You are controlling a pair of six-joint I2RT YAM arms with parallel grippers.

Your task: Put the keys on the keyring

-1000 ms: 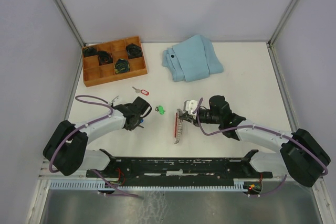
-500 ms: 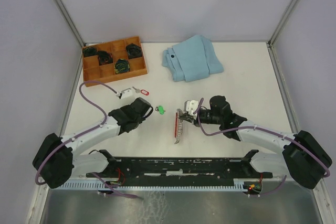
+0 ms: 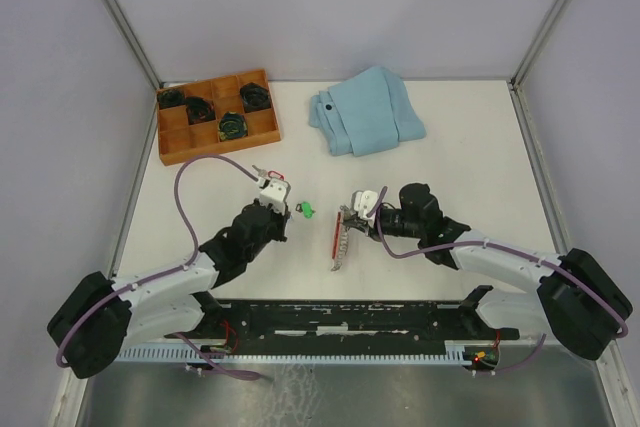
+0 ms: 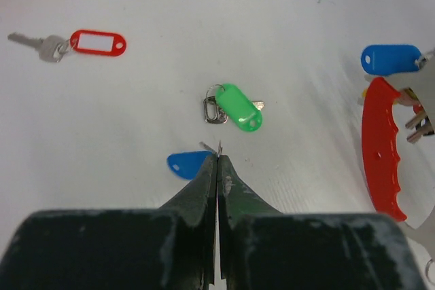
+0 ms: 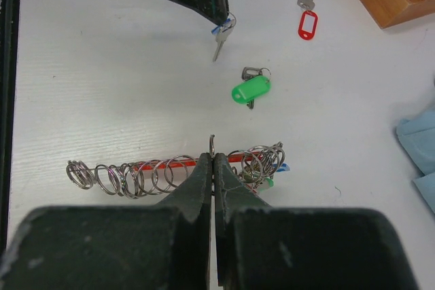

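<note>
White surface (image 3: 460, 167) seen from above and from both wrists. Nearest the robot lies the keyring (image 3: 340, 239), a red curved strip with a row of silvery loops, a few tagged keys bunched at its far end. Just beyond it and to the left, a green-tagged key (image 4: 234, 106) lies loose on the surface. Farther back a red-tagged key (image 4: 88, 42) lies flat. Behind that, a wooden tray (image 3: 215, 117) with compartments sits at the far left and a folded light-blue cloth (image 3: 365, 112) at the far middle. From above, the white camera (image 3: 272, 187) on the left wrist covers part of the red-tagged key, and the dark things in the tray are too small to make out. The left fingers (image 4: 204, 181) are clenched on a blue-tagged key (image 4: 187, 164), which hangs from their tips near the green one. The right fingers (image 5: 202, 174) are pressed together, pinching one loop of the keyring
</note>
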